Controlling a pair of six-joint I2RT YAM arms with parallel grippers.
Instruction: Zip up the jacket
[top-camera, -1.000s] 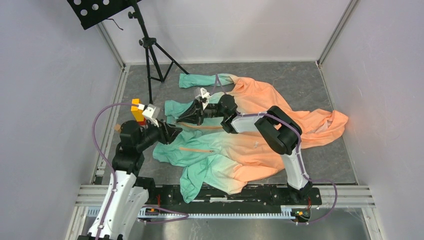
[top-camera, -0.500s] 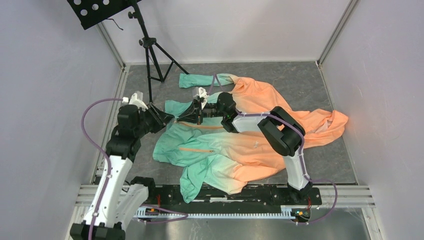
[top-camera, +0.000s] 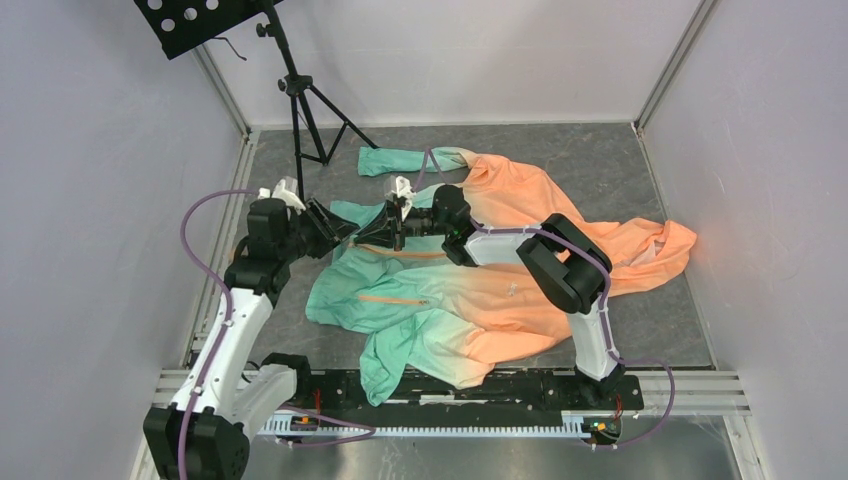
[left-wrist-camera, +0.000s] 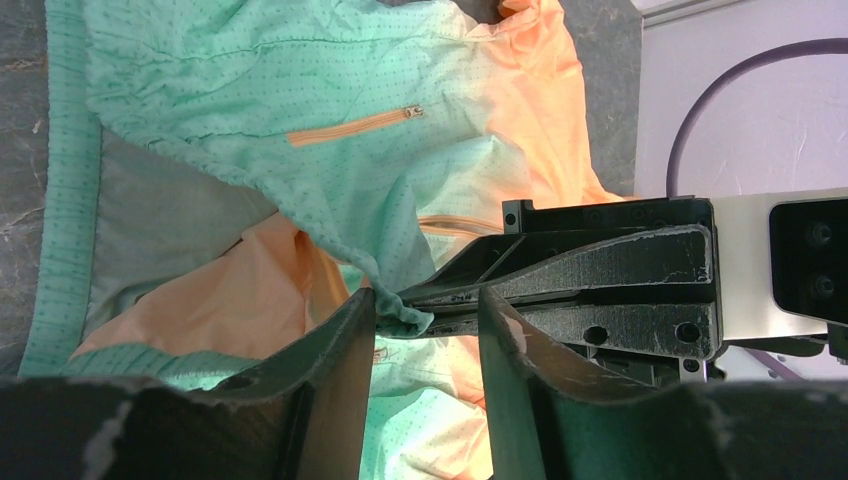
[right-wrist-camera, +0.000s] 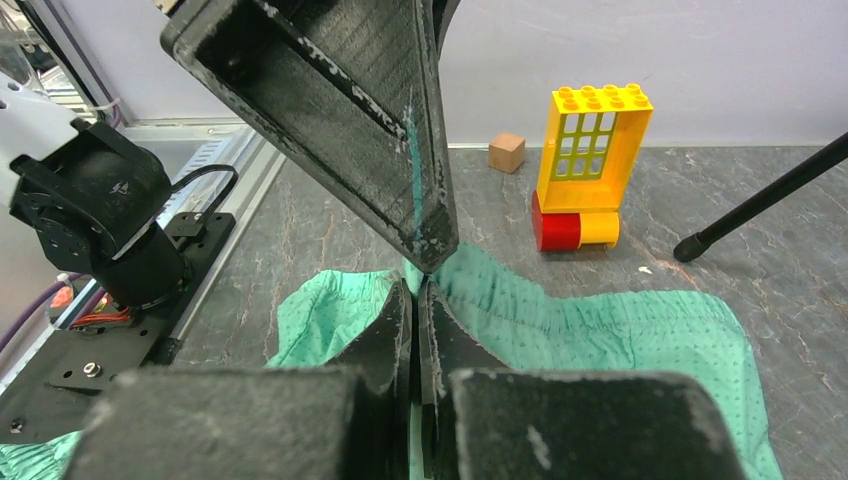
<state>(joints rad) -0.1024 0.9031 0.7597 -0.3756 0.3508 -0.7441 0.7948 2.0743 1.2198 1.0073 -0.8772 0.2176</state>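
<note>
The jacket (top-camera: 470, 290) lies spread on the grey floor, mint green at the left and peach orange at the right, its front open. My right gripper (top-camera: 362, 237) is shut on the green hem edge (right-wrist-camera: 600, 330) at the jacket's far left. In the right wrist view its fingers (right-wrist-camera: 417, 285) are pressed together on the cloth. My left gripper (top-camera: 338, 230) is open, and its jaws (left-wrist-camera: 425, 300) straddle the right gripper's tip and a pinched bit of green cloth (left-wrist-camera: 405, 315). An orange pocket zip (left-wrist-camera: 355, 125) shows on the green panel.
A black tripod stand (top-camera: 300, 110) stands at the far left, with one leg (right-wrist-camera: 760, 200) near the hem. A yellow toy block (right-wrist-camera: 590, 160) and a small wooden cube (right-wrist-camera: 507, 152) sit on the floor beyond the hem. Walls close in on three sides.
My left arm has shifted its open gripper only slightly at the right gripper's tip at the green hem. The right gripper has hardly moved.
</note>
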